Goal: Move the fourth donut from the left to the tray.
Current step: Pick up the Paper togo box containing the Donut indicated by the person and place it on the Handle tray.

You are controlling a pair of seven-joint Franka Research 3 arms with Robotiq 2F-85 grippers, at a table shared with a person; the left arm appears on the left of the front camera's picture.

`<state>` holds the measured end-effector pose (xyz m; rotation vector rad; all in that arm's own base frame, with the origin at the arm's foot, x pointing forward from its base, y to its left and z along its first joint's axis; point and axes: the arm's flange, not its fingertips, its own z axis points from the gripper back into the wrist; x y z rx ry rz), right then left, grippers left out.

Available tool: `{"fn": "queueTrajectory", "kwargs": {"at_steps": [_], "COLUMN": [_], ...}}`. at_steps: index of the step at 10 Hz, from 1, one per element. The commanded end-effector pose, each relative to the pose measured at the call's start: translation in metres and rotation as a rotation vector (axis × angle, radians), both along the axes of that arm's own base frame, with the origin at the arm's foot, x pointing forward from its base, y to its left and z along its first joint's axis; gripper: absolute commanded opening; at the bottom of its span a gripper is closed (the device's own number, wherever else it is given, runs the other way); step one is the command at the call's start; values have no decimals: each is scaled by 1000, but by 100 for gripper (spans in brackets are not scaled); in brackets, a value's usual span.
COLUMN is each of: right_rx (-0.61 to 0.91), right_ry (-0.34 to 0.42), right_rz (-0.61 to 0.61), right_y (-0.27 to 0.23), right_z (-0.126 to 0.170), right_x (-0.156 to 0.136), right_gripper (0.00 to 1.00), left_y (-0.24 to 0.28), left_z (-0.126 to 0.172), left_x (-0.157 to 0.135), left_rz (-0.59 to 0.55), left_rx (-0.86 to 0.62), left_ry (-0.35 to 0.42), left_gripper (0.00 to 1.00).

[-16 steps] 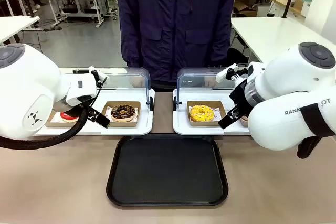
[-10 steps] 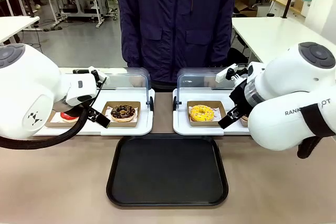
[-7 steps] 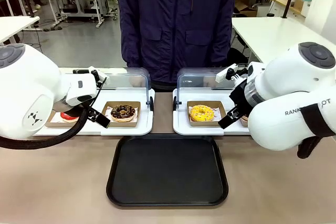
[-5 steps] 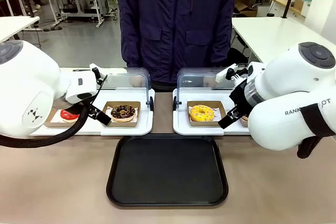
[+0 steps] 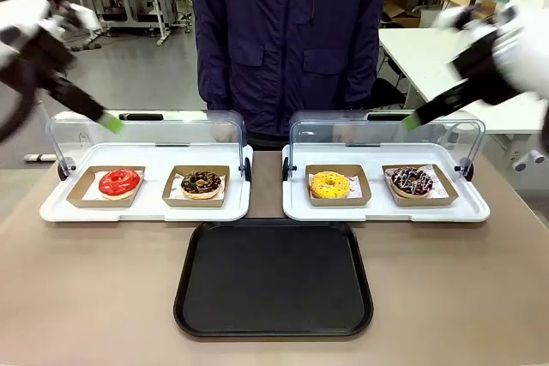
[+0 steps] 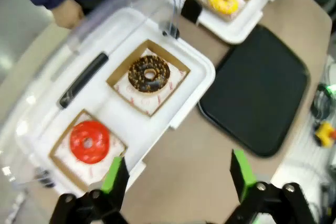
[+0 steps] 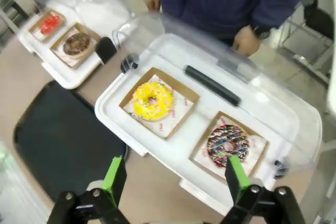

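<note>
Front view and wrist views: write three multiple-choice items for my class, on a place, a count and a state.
1. In the row, the striped chocolate donut sits: A leftmost; B rightmost; C second from left.
2. Donuts in all: A three; B four; C five.
3. The right claw is: A open; B shut on a donut; C shut on a lid.
Key: B, it lies past the yellow donut; B, two per white display tray; A, its green pads stand wide apart, nothing between.
</note>
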<state>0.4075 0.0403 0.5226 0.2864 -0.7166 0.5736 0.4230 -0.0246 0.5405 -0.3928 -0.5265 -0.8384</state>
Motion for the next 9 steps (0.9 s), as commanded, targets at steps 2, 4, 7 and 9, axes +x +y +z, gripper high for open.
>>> {"fn": "queueTrajectory", "kwargs": {"at_steps": [2, 4, 7, 9], "right_rx": [177, 274, 353, 353], "right_ry": [-46, -110, -202, -233], "right_rz": [134, 161, 169, 183], "right_y": [-133, -208, -254, -266], "right_z": [-5, -24, -52, -58], "right_x": [1, -5, -24, -23], "right_gripper": [100, 100, 100, 100], "left_y": [107, 160, 205, 214], "left_z": [-4, -15, -34, -40], "left_x": [28, 28, 22, 14], "left_rz": [-223, -228, -241, -245], "left_rx": [-106, -203, -296, -315], "left_ry": [36, 6, -102, -151], "left_gripper": [100, 100, 100, 100]}}
